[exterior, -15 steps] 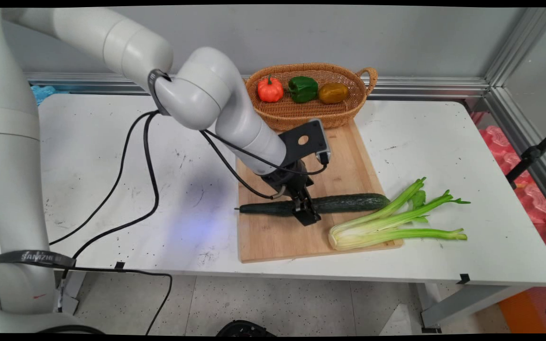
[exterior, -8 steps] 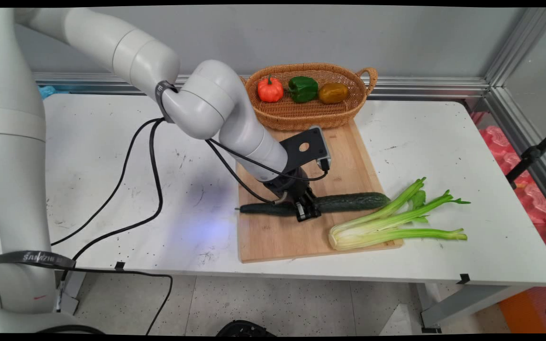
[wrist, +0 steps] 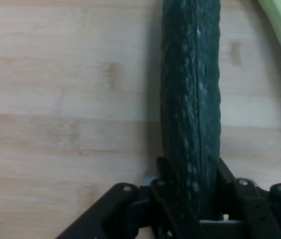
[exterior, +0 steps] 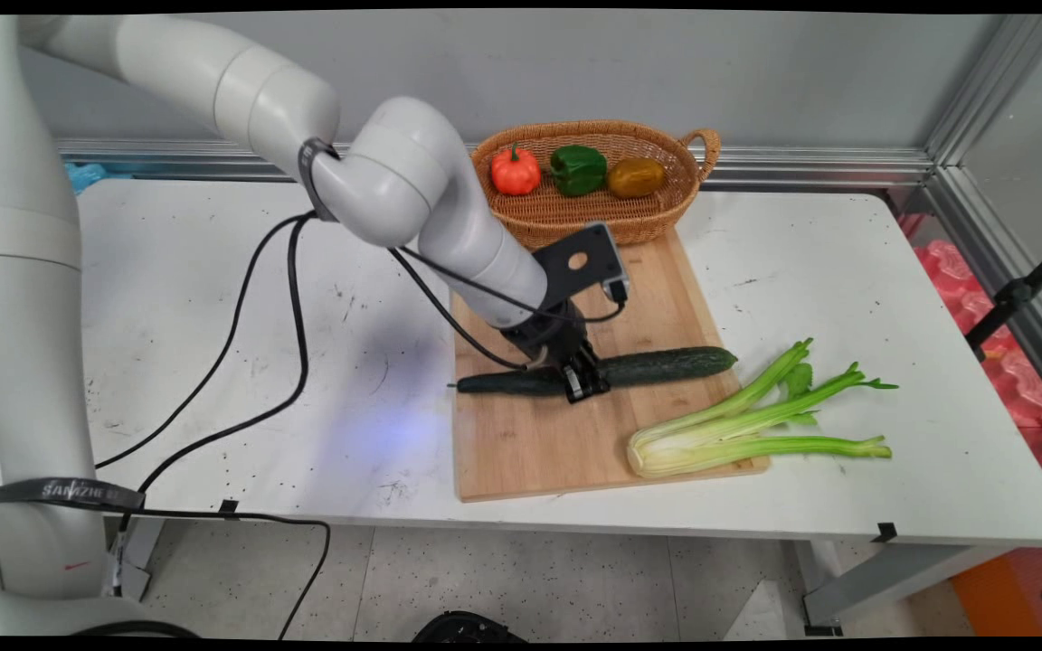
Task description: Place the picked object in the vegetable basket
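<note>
Gripper (exterior: 586,383) clamps the cucumber (exterior: 666,366) mid-length (dark, bumpy skin) above the cutting board (exterior: 539,443).

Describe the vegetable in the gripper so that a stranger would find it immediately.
On the white table lies a wooden cutting board, in front of a wicker basket. Across the board's middle is the cucumber, with the black gripper shut on it. It is long, dark green and bumpy, unlike the pale, leafy celery nearby.
</note>
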Available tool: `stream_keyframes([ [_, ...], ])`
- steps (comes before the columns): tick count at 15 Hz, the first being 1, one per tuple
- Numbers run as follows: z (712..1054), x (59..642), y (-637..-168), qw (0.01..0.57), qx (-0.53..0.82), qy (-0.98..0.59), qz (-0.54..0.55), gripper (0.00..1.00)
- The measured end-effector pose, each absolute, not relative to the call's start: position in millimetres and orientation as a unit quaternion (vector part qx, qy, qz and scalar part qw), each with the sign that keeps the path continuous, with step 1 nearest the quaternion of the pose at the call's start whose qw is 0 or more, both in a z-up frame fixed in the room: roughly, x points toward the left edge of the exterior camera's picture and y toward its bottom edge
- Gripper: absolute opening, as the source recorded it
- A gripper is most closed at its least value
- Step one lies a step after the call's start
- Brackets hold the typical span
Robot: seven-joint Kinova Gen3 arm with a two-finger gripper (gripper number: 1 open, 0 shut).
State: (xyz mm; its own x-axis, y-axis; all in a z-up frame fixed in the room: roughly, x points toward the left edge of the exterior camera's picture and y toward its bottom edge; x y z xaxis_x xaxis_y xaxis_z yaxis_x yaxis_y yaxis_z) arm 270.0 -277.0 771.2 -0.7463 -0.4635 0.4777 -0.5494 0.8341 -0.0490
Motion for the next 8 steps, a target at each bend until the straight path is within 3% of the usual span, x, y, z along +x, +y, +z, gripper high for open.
stream_keyframes([
  [8, 827.9, 290.1, -316.9, 0.248, 0.277, -0.924, 0.088, 0.0],
])
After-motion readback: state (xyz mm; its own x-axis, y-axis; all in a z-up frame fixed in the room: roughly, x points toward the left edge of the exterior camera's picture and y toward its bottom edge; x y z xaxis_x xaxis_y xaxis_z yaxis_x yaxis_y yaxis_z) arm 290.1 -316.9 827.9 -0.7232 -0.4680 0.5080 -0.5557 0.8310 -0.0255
